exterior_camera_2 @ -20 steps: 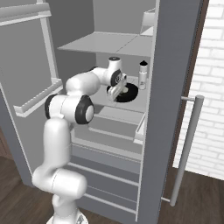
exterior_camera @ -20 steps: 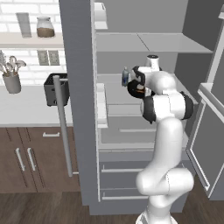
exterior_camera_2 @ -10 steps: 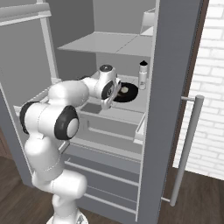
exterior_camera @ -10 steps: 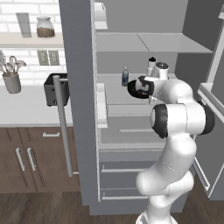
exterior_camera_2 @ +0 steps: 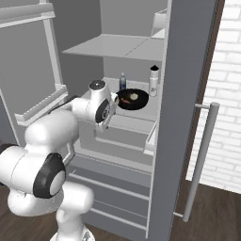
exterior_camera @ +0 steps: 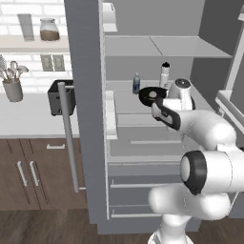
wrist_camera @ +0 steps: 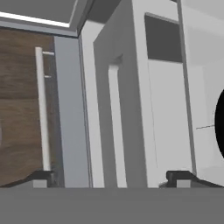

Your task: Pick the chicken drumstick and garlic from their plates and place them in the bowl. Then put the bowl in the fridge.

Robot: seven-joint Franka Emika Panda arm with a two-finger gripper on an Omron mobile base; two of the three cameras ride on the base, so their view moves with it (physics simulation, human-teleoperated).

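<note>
The black bowl (exterior_camera: 147,96) (exterior_camera_2: 133,100) rests on a middle shelf of the open fridge (exterior_camera: 84,124) (exterior_camera_2: 181,117). Inside it lie the off-white garlic (exterior_camera: 152,94) (exterior_camera_2: 134,97) and the orange-brown chicken drumstick (exterior_camera_2: 126,100). My gripper (exterior_camera: 159,110) (exterior_camera_2: 107,120) (wrist_camera: 111,177) hangs just in front of the bowl, clear of it. It is open and holds nothing. The hand view looks down past the shelf at the drawers and floor, with the bowl's dark rim (wrist_camera: 221,127) at the right edge.
A small blue bottle (exterior_camera: 136,83) (exterior_camera_2: 123,81) and a white bottle with a black cap (exterior_camera: 165,75) (exterior_camera_2: 153,81) stand behind the bowl. Door bins (exterior_camera: 110,114) (exterior_camera_2: 150,136) flank the opening. Grey drawers (exterior_camera: 138,186) sit below. A counter (exterior_camera: 28,114) with utensils lies left.
My hand has drawn back from the bowl toward the front of the shelf, and the arm has folded down and outward. The bowl stays on the shelf.
</note>
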